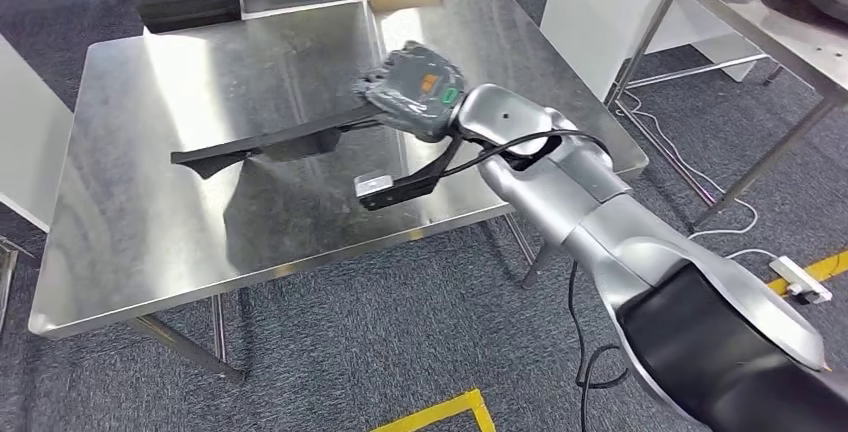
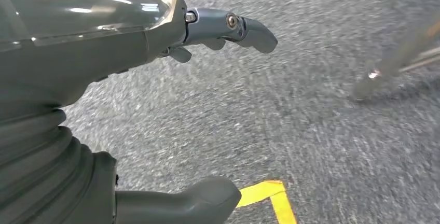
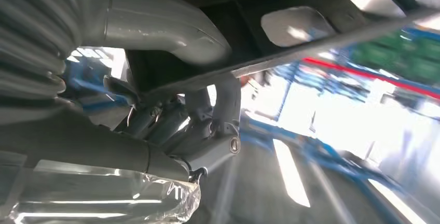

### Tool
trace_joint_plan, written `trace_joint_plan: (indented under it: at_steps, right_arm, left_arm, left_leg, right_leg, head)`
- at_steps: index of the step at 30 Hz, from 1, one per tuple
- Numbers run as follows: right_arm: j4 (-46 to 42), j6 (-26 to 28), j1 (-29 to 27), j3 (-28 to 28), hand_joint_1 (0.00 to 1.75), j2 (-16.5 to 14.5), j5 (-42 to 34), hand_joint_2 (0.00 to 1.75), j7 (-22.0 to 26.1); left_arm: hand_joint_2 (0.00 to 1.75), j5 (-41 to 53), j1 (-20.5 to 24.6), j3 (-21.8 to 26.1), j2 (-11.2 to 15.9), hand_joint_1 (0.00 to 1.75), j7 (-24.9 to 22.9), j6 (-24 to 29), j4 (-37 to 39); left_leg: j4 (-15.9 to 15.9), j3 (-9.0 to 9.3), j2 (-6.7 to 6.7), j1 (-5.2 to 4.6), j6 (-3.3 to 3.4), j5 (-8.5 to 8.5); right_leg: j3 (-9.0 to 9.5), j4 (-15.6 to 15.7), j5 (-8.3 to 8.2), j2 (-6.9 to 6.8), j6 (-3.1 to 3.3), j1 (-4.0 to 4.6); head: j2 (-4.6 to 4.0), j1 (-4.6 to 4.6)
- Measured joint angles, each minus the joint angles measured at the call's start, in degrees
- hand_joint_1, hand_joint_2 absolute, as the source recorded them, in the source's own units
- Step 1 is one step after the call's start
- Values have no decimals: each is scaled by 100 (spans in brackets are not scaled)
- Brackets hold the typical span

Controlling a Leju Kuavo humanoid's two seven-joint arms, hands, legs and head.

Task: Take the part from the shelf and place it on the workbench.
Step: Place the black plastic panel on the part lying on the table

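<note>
From the head view, the right robot hand (image 1: 415, 87) is out over the steel surface (image 1: 150, 252), fingers wrapped around one end of a long black moulded part (image 1: 262, 147). The part stretches from the hand toward the surface's left edge, across the middle; its far tip looks low, close to the steel, but whether it touches I cannot tell. So the fetching looks done: the part is off the shelf and over the workbench. What's left, by my reading, is setting it down and letting go.

Left wrist view: the left robot hand (image 2: 104, 79) hangs over grey carpet (image 2: 311, 130) with a yellow floor marking (image 2: 270, 195) below it, fingers apart, holding nothing.

Right wrist view: up close and blurred, the right hand's fingers (image 3: 218, 130) clamp the part's dark edge (image 3: 290, 58), grip firmly on.
</note>
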State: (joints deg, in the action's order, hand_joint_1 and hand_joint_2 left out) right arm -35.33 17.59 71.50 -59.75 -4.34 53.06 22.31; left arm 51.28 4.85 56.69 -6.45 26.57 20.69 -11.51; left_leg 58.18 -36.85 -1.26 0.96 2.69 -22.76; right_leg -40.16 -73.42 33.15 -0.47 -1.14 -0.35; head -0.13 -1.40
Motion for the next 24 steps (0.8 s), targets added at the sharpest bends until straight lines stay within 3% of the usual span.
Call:
trace_joint_plan:
  at_steps: [1,2,4,6,7,10,17,24]
  right_arm:
    - [131,56,-54,81,175,129,-39,175,-13]
    - [252,112,-100,166,175,252,-72,175,-7]
    - [484,233,-151,351,175,514,-145,175,44]
    - [675,366,-171,523,175,734,-198,175,108]
    - [754,417,-185,596,175,824,-215,175,125]
    - [927,478,-243,749,175,1014,-238,175,147]
    - [1124,493,-300,858,175,1155,-212,175,114]
    - [1228,747,-358,1019,175,1294,-99,175,150]
  left_arm:
    - [175,3,-7,1,1,0,3,-20,1]
    - [175,4,-14,2,1,0,3,-42,1]
    - [175,-1,-22,3,2,0,8,-69,1]
    - [175,-3,-25,6,11,0,20,-82,-1]
    - [175,-3,-29,8,20,0,27,-85,-1]
    - [175,-3,-52,15,46,0,37,-90,1]
    - [175,-2,-44,52,73,0,46,-91,-1]
    - [175,-32,-43,97,68,0,363,74,-1]
  left_leg:
    - [1,0,-53,-7,3,1]
    - [3,0,-102,-13,4,3]
    - [8,-3,-174,-19,1,6]
    - [22,-12,-214,-44,-22,0]
    - [32,-18,-218,-58,-18,-11]
    - [41,-17,-192,-70,32,-26]
    - [-14,25,-120,-67,26,-16]
    - [-27,25,-112,-56,-67,-22]
  right_leg:
    - [-68,-70,-18,15,-24,1]
    - [-23,85,-119,22,-57,1]
    - [308,862,-450,29,-106,1]
    - [585,1466,-700,38,-75,12]
    - [637,1575,-752,41,-49,6]
    - [652,1590,-788,67,-23,-5]
    - [636,1587,-796,138,-7,6]
    - [633,1585,-790,138,2,18]
  head:
    - [0,3]
    - [0,4]
    - [0,8]
    - [0,5]
    - [0,4]
    - [0,1]
    - [0,-1]
    - [0,2]
